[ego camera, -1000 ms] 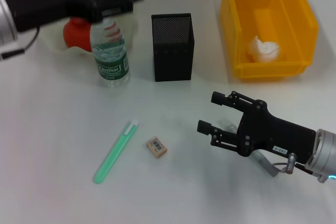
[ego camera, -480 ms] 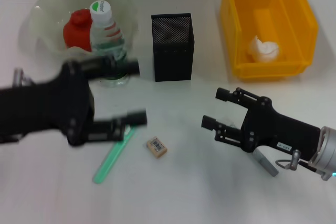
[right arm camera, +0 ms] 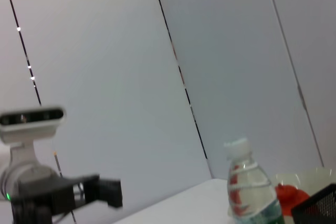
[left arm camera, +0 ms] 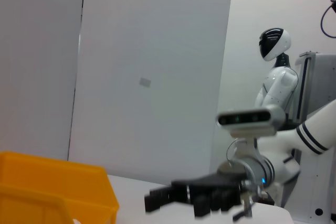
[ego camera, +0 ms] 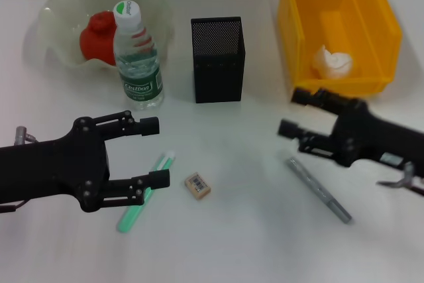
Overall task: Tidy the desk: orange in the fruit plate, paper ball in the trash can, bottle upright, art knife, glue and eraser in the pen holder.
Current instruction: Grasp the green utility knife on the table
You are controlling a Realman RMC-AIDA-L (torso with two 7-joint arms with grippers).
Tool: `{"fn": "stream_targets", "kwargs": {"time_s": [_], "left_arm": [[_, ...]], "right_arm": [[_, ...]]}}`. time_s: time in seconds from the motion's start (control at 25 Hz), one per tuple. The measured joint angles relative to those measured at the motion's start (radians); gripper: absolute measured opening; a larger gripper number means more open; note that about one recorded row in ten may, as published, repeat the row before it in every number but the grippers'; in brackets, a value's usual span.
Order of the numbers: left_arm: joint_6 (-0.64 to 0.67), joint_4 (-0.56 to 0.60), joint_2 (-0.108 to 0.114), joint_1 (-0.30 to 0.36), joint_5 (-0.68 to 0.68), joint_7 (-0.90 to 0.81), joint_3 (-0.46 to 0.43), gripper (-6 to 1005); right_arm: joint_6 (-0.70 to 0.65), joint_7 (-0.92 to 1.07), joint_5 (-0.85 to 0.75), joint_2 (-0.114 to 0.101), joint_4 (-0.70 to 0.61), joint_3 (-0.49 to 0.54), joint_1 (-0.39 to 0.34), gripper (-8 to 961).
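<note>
Left gripper (ego camera: 154, 152) hovering well above the table (ego camera: 238, 243), fingers spread wide and holding nothing. Lying beneath and partly behind its lower finger, the glue (ego camera: 143, 192), slanting, white tip pointing up toward the pen holder (ego camera: 218, 59). Resting beside that lower fingertip as seen from above, on the side toward the right arm, the eraser (ego camera: 197, 185), apart from both fingers and touching neither.

Right gripper (ego camera: 293, 112) hanging in front of the trash can (ego camera: 339, 31), fingers likewise parted and gripping nothing, tips pointing toward the table's middle. Lying just under and beside its lower finger, the grey metallic stick (ego camera: 318, 189), flat on the table, running diagonally away beneath the arm.

Standing upright near the fruit plate (ego camera: 56, 14), the bottle (ego camera: 136, 57), white cap up, well apart from the left gripper's upper finger. Sitting inside the plate behind the bottle, the orange (ego camera: 97, 38). Resting on the floor of the trash can, the paper ball (ego camera: 332, 61), close behind the right gripper. Pen holder standing between bottle and trash can, contents not visible from above.

Showing in the right wrist view: the bottle, the orange and a corner of the pen holder, with the left gripper farther off.
</note>
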Motion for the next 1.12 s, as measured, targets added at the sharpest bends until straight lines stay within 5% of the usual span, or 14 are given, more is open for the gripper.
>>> {"fn": "stream_targets", "kwargs": {"time_s": [0.28,1.12], "left_arm": [[-0.003,-0.006,-0.001,0.004,0.003,0.006,-0.001,777],[-0.033,-0.020,-0.005,0.005,0.003,0.014,0.001,776]], "right_arm": [[-0.105,0.259,-0.004,-0.003,-0.313,0.025,-0.067,765],[-0.115,0.279,-0.015,0.002,-0.301,0.045,-0.071,765]]}}
